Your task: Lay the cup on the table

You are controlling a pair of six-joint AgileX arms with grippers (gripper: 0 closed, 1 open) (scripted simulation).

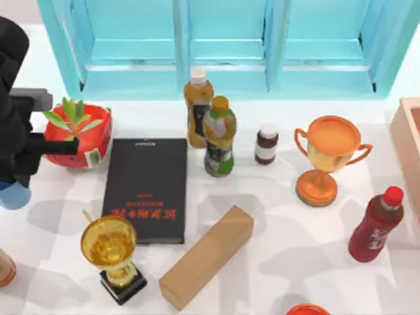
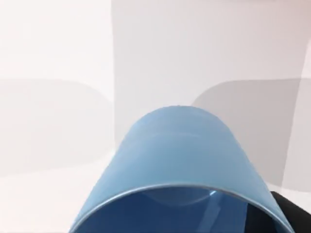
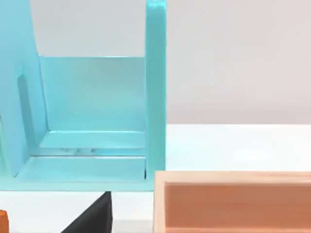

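The cup point(image 2: 180, 165) sits in the left gripper point(image 1: 14, 187) at the worktop's point(image 1: 295, 243) far left edge, pinched with its open mouth toward the wrist camera and a black gripper finger visible inside. The red strawberry pot point(image 1: 88, 138) just beside it holds a green plant. Open white surface lies under the cup. Count: four bottles, two trophies, one black book point(image 1: 146, 189), one cardboard box point(image 1: 207, 256).

**Cup at the table's left edge**

The cup point(image 1: 13, 195) point(image 2: 180, 170) is light blue, tapered, without a handle. It sits at about 9 o'clock on the white glossy table point(image 1: 289, 243) point(image 2: 58, 73), mostly hidden beneath the arm; whether it touches the table is unclear.
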